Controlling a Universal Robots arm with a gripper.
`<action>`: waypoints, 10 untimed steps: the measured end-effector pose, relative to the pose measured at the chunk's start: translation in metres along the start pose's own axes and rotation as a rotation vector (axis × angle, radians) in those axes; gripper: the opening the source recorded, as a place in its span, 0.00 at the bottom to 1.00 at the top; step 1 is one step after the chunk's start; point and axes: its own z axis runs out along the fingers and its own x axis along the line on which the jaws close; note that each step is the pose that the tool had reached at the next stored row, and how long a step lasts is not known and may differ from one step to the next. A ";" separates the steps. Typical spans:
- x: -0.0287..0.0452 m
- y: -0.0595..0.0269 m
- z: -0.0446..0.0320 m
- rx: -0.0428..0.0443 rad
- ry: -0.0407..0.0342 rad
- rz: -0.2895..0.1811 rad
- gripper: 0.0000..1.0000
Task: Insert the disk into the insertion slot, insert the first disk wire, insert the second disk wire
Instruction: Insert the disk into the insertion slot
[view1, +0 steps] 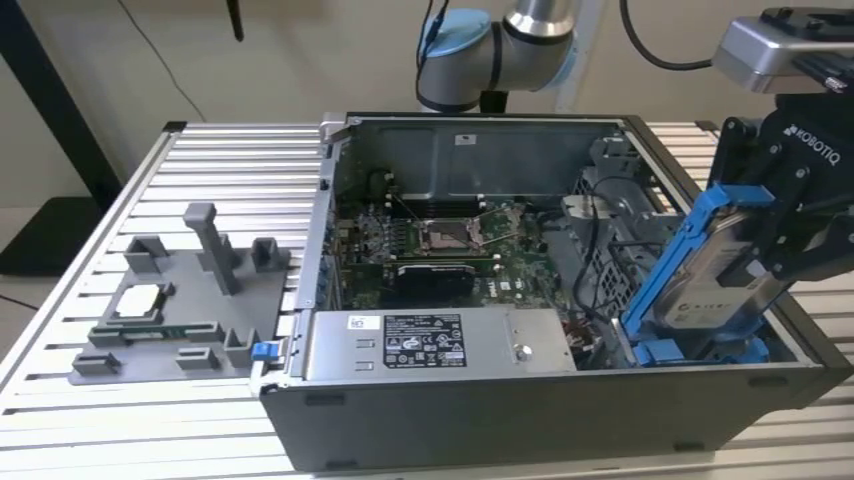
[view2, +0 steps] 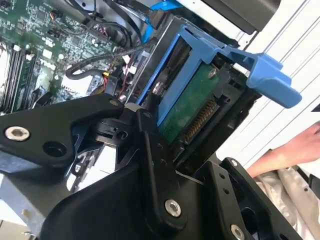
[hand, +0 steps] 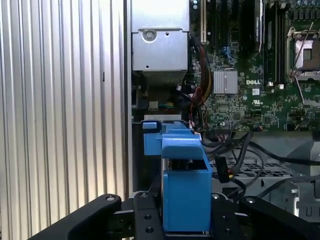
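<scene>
Right, pincer (view1: 763, 252) is clamped on the disk (view1: 707, 300), gripping across its blue carrier (view1: 667, 270). Both wrist views show the black fingers (hand: 145, 220) tight against the carrier sides.

In the exterior view the disk stands steeply tilted, top end leaning toward 1 o'clock. Its bottom end is down at the insertion slot (view1: 694, 352), which sits at 4 o'clock inside the open case (view1: 534, 420). The lower end looks to be in the bay's mouth by the blue tabs, but the case wall hides the contact, so I can't confirm touching vs just above. Not seated either way.

My read of the step in hand: disk into slot, partway. In the second wrist view the connector edge of the green board (view2: 192, 107) is bare, no plug on it. Loose black cables (view1: 601, 265) lie at 9 o'clock of the disk, so both wire steps look untouched.

Seating calls for taking out the tilt until the carrier is square with the bay, then even pressure so the tabs latch. Cables must stay out from under it: pinch risk.

Outward:
- motherboard (view1: 454, 240) at case centre
- long grey box with sticker (view1: 427, 345) at 6 o'clock of the motherboard
- part-holder tray (view1: 200, 300) on the ribbed surface (view1: 227, 150), at 9 o'clock of the case

A person's hand (view2: 292, 147) is near the carrier in the second wrist view. Mind clearance.
</scene>
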 end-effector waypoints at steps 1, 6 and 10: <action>-0.0007 0.0000 0.0014 0.0000 -0.0001 0.001 0.00; -0.0022 -0.0002 0.0083 0.0000 -0.0002 0.004 0.00; -0.0040 -0.0005 0.0157 0.0000 -0.0005 0.007 0.00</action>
